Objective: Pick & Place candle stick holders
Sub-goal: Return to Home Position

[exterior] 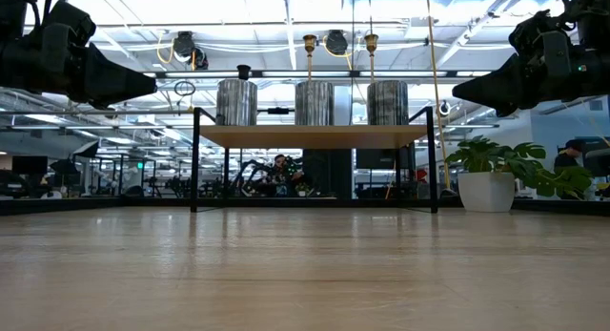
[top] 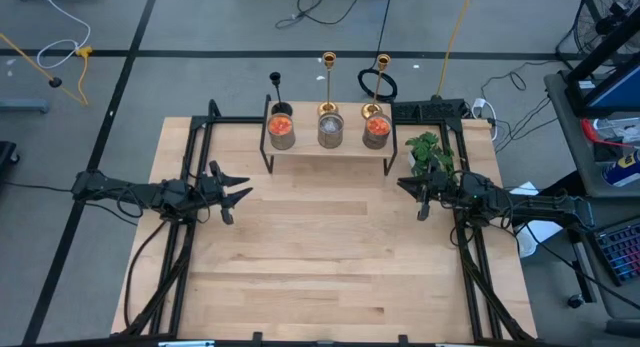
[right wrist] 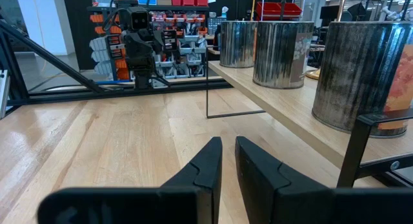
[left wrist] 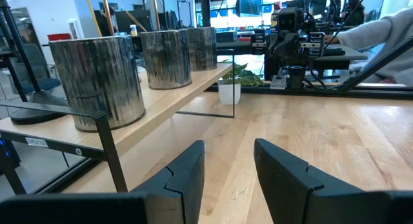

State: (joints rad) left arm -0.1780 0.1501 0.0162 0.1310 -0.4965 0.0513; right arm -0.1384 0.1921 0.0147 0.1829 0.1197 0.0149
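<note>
Three candle stick holders stand at the far side of a small wooden shelf (top: 325,149), by three metal tins (top: 281,130): a black one (top: 276,82) and two gold ones (top: 328,62) (top: 383,62). Their tops show above the tins in the low view (exterior: 243,72) (exterior: 309,43) (exterior: 371,43). Their bases are partly hidden. My left gripper (top: 240,197) (left wrist: 229,146) hovers open at the table's left, level, pointing right. My right gripper (top: 408,195) (right wrist: 228,141) hovers at the right, pointing left, its fingers almost together and empty.
A potted plant (top: 430,152) (exterior: 491,174) stands at the shelf's right end, just beyond my right gripper. Black frame rails (top: 190,147) run along both table sides. Bare wood lies between the arms (top: 320,237). A person's sleeve (left wrist: 387,30) shows beyond the table.
</note>
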